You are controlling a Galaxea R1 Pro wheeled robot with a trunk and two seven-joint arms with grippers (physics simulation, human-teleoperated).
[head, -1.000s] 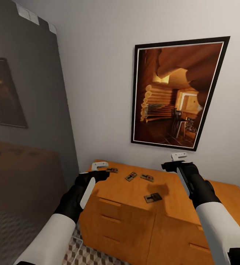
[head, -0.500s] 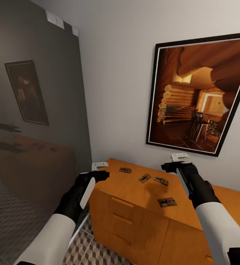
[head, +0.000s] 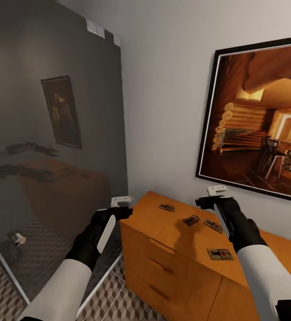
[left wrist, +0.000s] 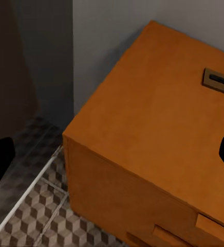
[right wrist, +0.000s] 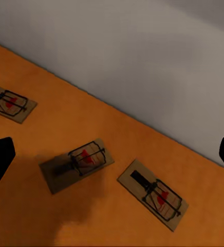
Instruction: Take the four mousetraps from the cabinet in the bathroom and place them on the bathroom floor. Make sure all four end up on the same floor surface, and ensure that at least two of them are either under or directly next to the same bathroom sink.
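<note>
Here, nothing had been picked up yet.
Room: a glass panel (head: 51, 147) stood beyond the left gripper, the wall with a framed picture (head: 256, 120) ahead of both arms.
Bathroom floor: cube-patterned tiles (head: 118, 298) lay below the left gripper (head: 121, 201) — open ground beside the unit, by my reading the nearest spot to set things down.
Cabinet: its flat orange top (head: 172, 227) sat under the right gripper (head: 217, 190); its near corner and front edge fell just beside the left gripper.
Mousetraps: four lay flat and apart on that top — one (head: 166, 207) between the grippers, two (head: 190, 220) (head: 213, 226) below the right gripper, one (head: 219, 253) back beside the right forearm near the front edge.
Right gripper: fingers spread wide, empty, poised above the traps — likely lined up for a top-down pinch.
Left gripper: jaws parted, empty, off the cabinet's corner.
</note>
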